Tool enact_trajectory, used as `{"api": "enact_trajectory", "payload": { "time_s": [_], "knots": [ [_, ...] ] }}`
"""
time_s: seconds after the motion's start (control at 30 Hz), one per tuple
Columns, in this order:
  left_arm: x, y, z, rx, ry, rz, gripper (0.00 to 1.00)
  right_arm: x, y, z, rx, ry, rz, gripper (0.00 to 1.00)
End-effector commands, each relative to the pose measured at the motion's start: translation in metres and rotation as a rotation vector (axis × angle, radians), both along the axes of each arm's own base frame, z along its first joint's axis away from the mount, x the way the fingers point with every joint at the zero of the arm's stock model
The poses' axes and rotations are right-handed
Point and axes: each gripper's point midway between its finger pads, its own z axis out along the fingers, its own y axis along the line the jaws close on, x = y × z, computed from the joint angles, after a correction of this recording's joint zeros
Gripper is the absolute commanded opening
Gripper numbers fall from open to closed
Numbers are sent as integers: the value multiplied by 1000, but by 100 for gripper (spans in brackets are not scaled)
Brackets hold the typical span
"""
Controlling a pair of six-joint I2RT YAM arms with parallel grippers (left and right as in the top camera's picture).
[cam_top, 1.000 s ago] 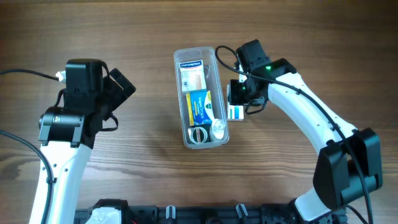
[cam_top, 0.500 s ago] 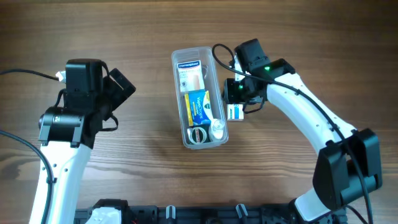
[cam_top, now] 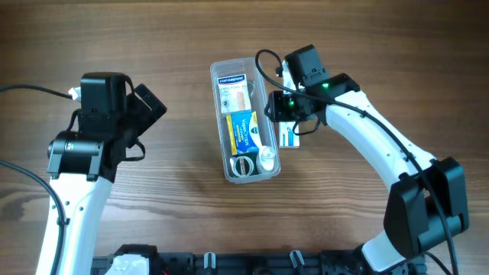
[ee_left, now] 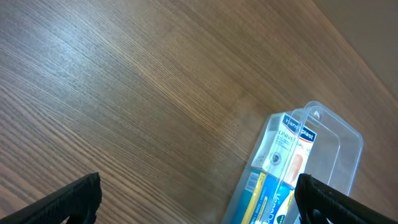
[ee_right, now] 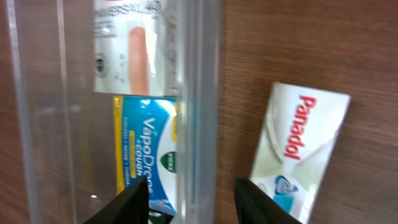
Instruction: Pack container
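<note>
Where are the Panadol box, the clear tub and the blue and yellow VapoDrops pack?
Panadol box [ee_right: 297, 149]: right wrist view, on its white printed face.
clear tub [cam_top: 216, 71]: overhead view, on its rim's far left corner.
VapoDrops pack [cam_top: 244, 131]: overhead view, on its blue middle.

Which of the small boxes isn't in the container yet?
The white Panadol box. It lies on the table just outside the container's right wall, beside the right gripper. The Hansaplast box and the blue-and-yellow VapoDrops box are already inside.

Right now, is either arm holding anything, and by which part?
Nothing is held. The right gripper has jaws apart astride the clear plastic tub at its long wall, unclamped; the left gripper hangs open.
</note>
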Motion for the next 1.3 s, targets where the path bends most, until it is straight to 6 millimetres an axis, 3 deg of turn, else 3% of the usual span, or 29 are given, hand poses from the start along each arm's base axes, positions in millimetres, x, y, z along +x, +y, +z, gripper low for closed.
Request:
{"api": "enact_trajectory", "payload": {
  "time_s": [0.0,0.13,0.33,0.47,0.67,0.8,0.97,1.27],
  "knots": [
    [1,5,10,22,-27,8,100,3,-1,-2,21,8,4,45],
    [1,5,10,22,-28,8,100,8,-22,-6,-21,15,-61,44],
    [1,5,10,22,-27,8,100,9,-31,-7,-27,18,-48,44],
    [1,5,10,22,-28,8,100,-3,-34,-13,-47,72,-59,41],
    [1,5,10,22,-28,8,100,-24,-41,-41,-115,134,-94,39],
    [1,5,10,22,-28,8,100,-32,-34,-42,-71,171,-76,29],
    [1,5,10,22,-27,8,100,-45,-22,-40,-16,224,-44,30],
    [1,5,10,22,-28,8,100,-66,19,-28,135,281,64,35]
  ]
}}
